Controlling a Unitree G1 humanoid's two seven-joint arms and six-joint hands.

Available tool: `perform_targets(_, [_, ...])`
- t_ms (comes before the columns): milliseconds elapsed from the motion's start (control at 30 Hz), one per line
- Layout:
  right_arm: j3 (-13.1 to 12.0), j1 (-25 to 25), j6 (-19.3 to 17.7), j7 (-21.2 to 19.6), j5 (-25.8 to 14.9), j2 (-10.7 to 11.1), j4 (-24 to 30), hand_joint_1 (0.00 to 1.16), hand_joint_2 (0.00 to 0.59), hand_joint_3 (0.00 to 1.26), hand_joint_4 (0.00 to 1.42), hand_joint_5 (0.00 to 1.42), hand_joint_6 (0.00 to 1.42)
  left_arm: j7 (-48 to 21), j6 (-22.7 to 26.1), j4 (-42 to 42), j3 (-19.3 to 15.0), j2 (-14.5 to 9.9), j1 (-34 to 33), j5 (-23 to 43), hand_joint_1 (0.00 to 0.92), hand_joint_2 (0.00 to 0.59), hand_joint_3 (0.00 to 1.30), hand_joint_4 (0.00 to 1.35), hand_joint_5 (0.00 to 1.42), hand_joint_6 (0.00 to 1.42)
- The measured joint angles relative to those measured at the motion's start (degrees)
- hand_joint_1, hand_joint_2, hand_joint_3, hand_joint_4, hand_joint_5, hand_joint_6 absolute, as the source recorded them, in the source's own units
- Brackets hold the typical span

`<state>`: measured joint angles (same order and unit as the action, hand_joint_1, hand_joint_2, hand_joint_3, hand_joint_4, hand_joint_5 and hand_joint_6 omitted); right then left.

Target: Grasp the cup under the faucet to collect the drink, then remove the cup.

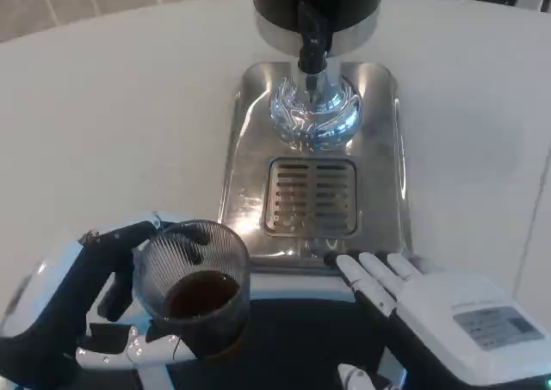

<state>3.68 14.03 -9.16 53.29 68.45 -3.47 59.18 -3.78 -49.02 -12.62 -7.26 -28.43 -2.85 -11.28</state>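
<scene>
On the white tabletop stands the steel drink dispenser with its faucet, the right robot hand hovers with fingers apart by its front edge, and the left robot hand grips the drink-filled cup near the tray's front-left corner.

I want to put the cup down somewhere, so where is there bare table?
Bare white table stretches left of the steel drip tray, ahead of the left hand holding the ribbed cup. A narrower strip lies right of the tray. The near edge is crowded: the right hand hovers beside the tray's front corner.
</scene>
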Motion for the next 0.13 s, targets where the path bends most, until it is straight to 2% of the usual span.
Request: perform_targets(133, [0.0, 0.0, 0.0, 0.0, 0.0, 0.0, 0.0, 0.10, 0.566, 0.00, 0.00, 0.00, 0.00, -0.1, 0.0, 0.0, 0.0, 0.0, -0.1, 0.0, 0.635, 0.000, 0.92, 1.12, 1.40, 1.42])
